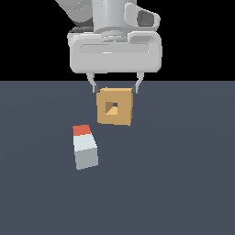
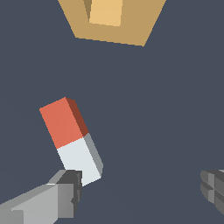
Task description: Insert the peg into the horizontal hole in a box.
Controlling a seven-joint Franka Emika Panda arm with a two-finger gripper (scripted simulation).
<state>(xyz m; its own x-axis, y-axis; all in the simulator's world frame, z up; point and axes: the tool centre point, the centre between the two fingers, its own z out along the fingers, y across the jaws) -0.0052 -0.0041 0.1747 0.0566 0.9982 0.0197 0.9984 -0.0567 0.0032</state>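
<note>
Gripper [image 1: 114, 87] hangs high over the table [image 1: 183, 183], fingers spread wide, released, nothing between them. In the exterior view the two fingertips [image 1: 94, 86] frame the top corners of the box [image 1: 115, 106], but whether they touch it or just line up in depth cannot be told from that view. The wrist view shows the box [image 2: 111, 22] well ahead of the fingers, apart from them, so no grasp on it.

Box is tan, sitting on the table, face with the hole [image 1: 113, 108] turned to the exterior camera; hole is a small dark square in the middle of that face.

Peg [image 1: 85, 147] lies flat on the table, below the gripper and off to the exterior view's left of it, apart from the box. Red-orange end points toward the box side, grey-white end points away. It lies slightly skewed, not lined up with the hole.

In the wrist view the peg [image 2: 72, 140] sits just beside one finger [image 2: 48, 201]: its white end overlaps that fingertip in the picture, contact cannot be told. The other finger [image 2: 214, 188] is well apart from the peg. Peg is off toward one finger, not centred between the two.
</note>
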